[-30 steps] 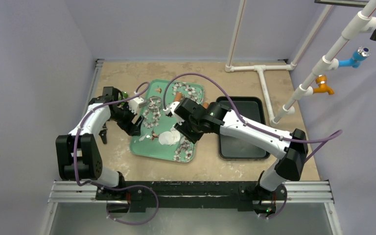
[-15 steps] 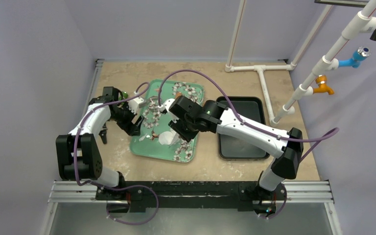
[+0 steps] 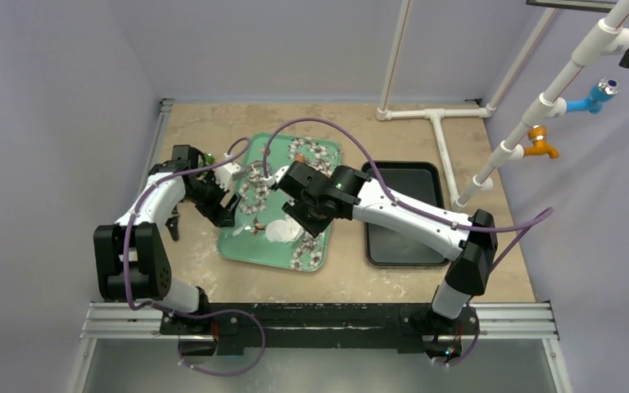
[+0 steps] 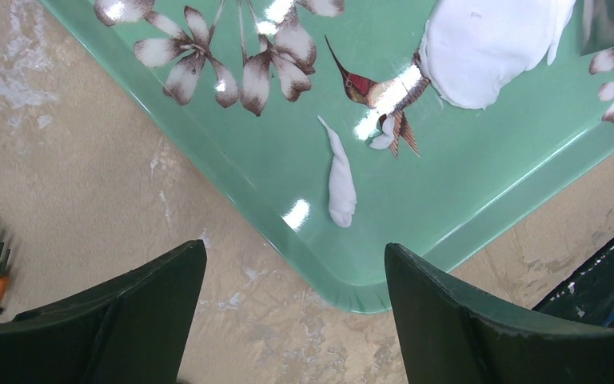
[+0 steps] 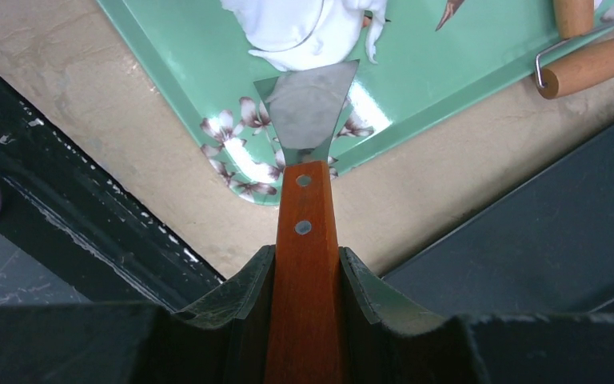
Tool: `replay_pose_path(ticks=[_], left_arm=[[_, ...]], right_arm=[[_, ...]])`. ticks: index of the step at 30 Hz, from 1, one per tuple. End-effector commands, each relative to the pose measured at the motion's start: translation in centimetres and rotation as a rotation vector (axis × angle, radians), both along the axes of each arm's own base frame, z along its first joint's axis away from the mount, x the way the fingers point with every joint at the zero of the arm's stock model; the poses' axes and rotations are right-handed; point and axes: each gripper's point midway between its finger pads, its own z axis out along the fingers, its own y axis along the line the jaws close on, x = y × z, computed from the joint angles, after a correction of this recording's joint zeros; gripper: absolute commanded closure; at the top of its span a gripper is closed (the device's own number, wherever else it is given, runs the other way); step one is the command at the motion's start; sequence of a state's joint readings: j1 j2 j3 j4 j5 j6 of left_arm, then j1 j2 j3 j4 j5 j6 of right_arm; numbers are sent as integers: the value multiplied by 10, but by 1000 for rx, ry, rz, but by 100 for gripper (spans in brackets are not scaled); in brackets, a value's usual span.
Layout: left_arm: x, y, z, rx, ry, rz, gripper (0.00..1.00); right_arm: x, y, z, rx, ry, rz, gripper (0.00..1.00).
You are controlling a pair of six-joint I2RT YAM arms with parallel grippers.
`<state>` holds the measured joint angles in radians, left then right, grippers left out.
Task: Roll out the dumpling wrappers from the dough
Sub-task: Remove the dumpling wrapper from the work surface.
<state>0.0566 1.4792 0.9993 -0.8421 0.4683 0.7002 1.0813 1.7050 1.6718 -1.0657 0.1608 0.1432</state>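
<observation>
on a beige speckled table (image 3: 213, 123) sits a green floral tray (image 3: 242, 244), flattened dough (image 5: 300, 32) near its 6 o'clock edge. the right gripper (image 5: 307, 268) clamps a wood-handled scraper (image 5: 308, 100), blade tip touching the dough. the left gripper (image 4: 296, 276) hangs wide apart at the tray's 9 o'clock edge.

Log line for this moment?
left fingers open over tray corner | right fingers shut on scraper | tip at dough edge
</observation>
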Motion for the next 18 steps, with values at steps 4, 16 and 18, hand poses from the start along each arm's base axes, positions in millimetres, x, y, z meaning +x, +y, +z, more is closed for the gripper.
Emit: replay_pose_path(ticks=[4,16,18], left_arm=[[3,-2,-1,-21,-9,-12,17],[3,-3,0,-25,-13,-15,17],[3,-3,0,-24,-15,-14,17]], right_arm=[[5,6,30,74,-64,-45,100],[-30,29,52,240,71,73,100],[-32,30,52,242,88,69,100]])
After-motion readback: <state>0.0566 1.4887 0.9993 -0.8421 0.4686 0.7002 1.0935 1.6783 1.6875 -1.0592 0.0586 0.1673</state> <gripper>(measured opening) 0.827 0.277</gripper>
